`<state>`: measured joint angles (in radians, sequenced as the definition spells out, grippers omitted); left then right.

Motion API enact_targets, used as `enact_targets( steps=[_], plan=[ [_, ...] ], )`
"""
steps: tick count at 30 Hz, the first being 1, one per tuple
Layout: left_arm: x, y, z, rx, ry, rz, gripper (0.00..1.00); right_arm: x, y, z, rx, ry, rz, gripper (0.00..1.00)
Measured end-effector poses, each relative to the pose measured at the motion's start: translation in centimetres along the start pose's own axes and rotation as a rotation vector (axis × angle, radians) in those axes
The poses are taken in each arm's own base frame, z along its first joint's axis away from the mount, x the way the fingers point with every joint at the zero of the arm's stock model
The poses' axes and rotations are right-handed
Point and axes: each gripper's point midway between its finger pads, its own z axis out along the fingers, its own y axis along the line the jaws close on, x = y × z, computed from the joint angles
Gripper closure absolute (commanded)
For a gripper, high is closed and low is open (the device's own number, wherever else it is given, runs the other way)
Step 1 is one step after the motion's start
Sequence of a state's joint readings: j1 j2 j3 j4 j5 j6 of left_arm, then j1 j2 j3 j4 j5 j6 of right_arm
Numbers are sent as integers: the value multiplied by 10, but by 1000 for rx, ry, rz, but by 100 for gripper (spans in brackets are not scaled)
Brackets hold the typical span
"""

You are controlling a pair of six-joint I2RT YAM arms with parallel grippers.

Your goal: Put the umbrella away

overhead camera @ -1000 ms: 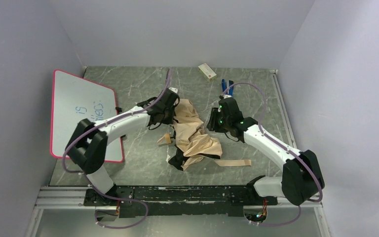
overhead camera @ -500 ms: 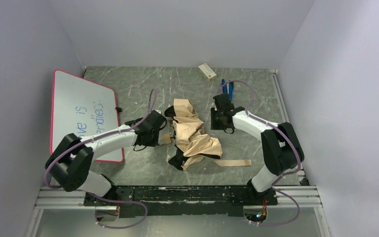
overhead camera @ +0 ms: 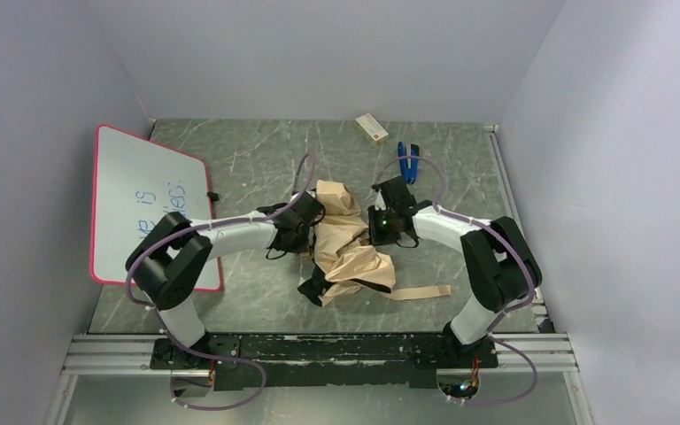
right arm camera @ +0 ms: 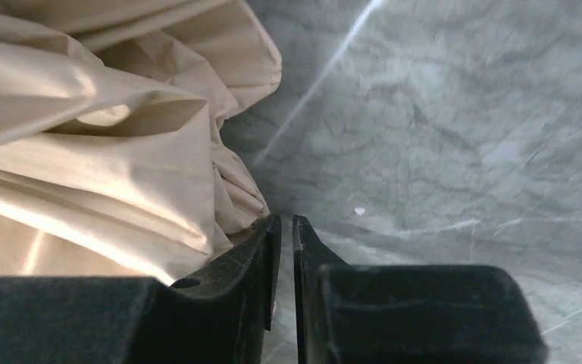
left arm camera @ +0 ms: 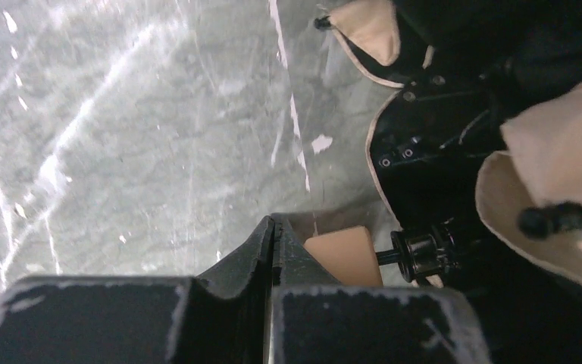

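Observation:
The beige umbrella (overhead camera: 347, 241) lies crumpled on the table's middle, its long tan strap (overhead camera: 421, 291) trailing to the near right. My left gripper (overhead camera: 305, 232) is shut and empty against the umbrella's left side. In the left wrist view its tips (left arm camera: 273, 224) sit just left of the tan handle knob (left arm camera: 345, 255) and the black shaft (left arm camera: 418, 253). My right gripper (overhead camera: 377, 227) is at the umbrella's right edge. In the right wrist view it (right arm camera: 286, 224) is shut with only a thin slit between the jaws and nothing in it, and the fabric (right arm camera: 98, 159) lies beside its left finger.
A red-framed whiteboard (overhead camera: 146, 199) lies at the left. A small box (overhead camera: 372, 127) and a blue tool (overhead camera: 407, 159) lie at the back, behind the right arm. Grey walls close in on three sides.
My left gripper has come down and slightly nearer at the umbrella's left side. My right gripper has moved left and nearer, onto the umbrella's right edge. The fabric heap has shifted slightly.

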<state>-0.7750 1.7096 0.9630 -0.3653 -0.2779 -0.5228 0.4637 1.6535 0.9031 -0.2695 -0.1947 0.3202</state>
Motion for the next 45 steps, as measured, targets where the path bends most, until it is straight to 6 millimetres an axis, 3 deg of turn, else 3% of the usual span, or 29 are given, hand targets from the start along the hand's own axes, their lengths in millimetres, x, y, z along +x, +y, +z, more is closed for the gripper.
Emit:
enact_targets(
  steps=[4,15,20,24,29,32,38,42,45],
  plan=[
    [-9,1,4,-36,-11,25,95,16,-2,1,-1,30,22,81],
    [-16,10,3,-56,-12,55,95,-3,11,-17,-12,-35,25,76],
    [-55,17,-2,-61,-64,42,95,-29,9,-11,-5,-64,34,66],
    [-89,26,-6,-41,-126,-23,95,-57,3,-22,35,-144,39,58],
    [-105,47,-29,-30,-182,-78,79,-67,-28,-69,118,-257,86,51],
    [-108,49,-45,-1,-214,-85,65,-63,-44,-95,163,-303,115,49],
    [-99,40,-73,112,-244,-28,37,-19,-33,-104,91,-236,92,29],
    [-117,29,-93,186,-312,50,17,4,-16,-103,-24,-205,83,26],
    [-142,23,-105,204,-374,94,10,3,-3,-103,-95,-216,91,26]
  ],
)
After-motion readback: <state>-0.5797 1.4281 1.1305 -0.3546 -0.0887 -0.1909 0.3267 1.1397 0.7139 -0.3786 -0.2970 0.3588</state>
